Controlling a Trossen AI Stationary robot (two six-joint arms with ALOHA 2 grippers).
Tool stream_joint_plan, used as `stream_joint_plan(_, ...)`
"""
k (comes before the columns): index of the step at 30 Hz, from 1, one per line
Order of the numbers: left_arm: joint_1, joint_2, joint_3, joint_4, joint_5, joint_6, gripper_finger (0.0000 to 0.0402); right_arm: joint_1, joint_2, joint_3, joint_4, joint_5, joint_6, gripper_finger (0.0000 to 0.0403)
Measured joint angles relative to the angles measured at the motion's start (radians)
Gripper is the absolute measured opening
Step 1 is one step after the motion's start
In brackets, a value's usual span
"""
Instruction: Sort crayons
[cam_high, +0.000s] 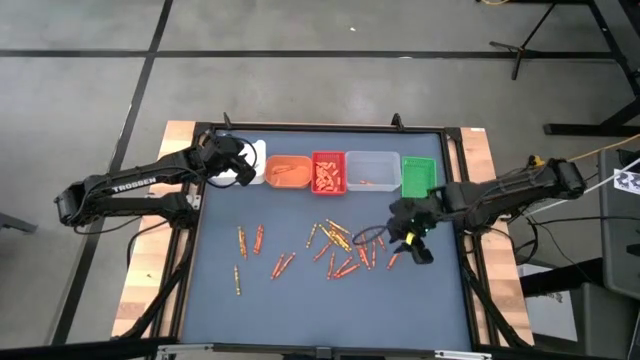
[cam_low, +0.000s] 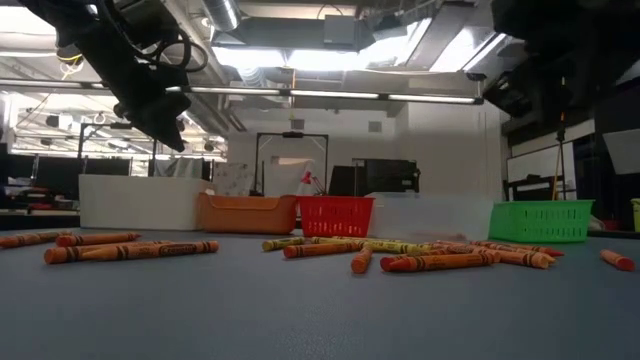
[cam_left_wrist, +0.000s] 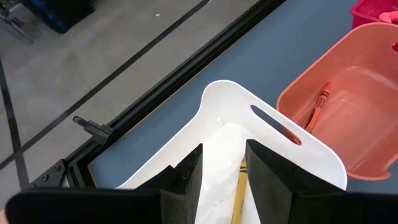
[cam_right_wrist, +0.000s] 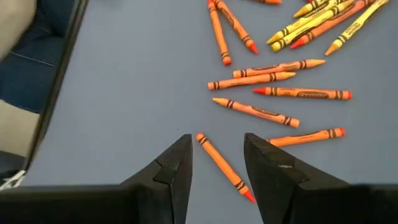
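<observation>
Many crayons lie loose on the blue mat, most in a cluster (cam_high: 340, 245) and a few at the left (cam_high: 250, 240). My right gripper (cam_high: 415, 245) hangs open above the cluster's right end. In the right wrist view its fingers (cam_right_wrist: 214, 174) stand on either side of one orange crayon (cam_right_wrist: 224, 167) lying flat on the mat below them, touching nothing. My left gripper (cam_left_wrist: 224, 171) is open over the white bin (cam_left_wrist: 273, 134) at the far left. A yellow crayon (cam_left_wrist: 239, 193) lies in that bin below the fingers.
Along the far edge stand the white (cam_high: 256, 172), orange (cam_high: 288, 172), red (cam_high: 328, 173), clear (cam_high: 371, 170) and green (cam_high: 418, 175) bins. The orange bin holds an orange crayon (cam_left_wrist: 317, 106). The red bin holds several crayons. The mat's near edge is bare.
</observation>
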Motion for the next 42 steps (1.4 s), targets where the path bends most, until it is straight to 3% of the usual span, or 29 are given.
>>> stream_joint_plan(5, 0.0, 0.0, 0.0, 0.0, 0.0, 0.0, 0.0106, 0.077, 0.016, 0.0, -0.003, 0.099, 0.029, 0.0143)
stream_joint_plan(14, 0.0, 0.0, 0.0, 0.0, 0.0, 0.0, 0.0106, 0.144, 0.142, -0.001, -0.003, 0.113, 0.027, 0.0143)
stream_joint_plan(23, 0.0, 0.0, 0.0, 0.0, 0.0, 0.0, 0.0106, 0.148, 0.285, -0.001, -0.002, 0.175, 0.021, 0.0143)
stream_joint_plan(32, 0.0, 0.0, 0.0, 0.0, 0.0, 0.0, 0.0106, 0.148, 0.39, -0.001, -0.002, 0.173, -0.031, 0.0143)
stream_joint_plan(42, 0.0, 0.0, 0.0, 0.0, 0.0, 0.0, 0.0106, 0.148, 0.439, 0.0, -0.001, 0.208, -0.035, 0.0143)
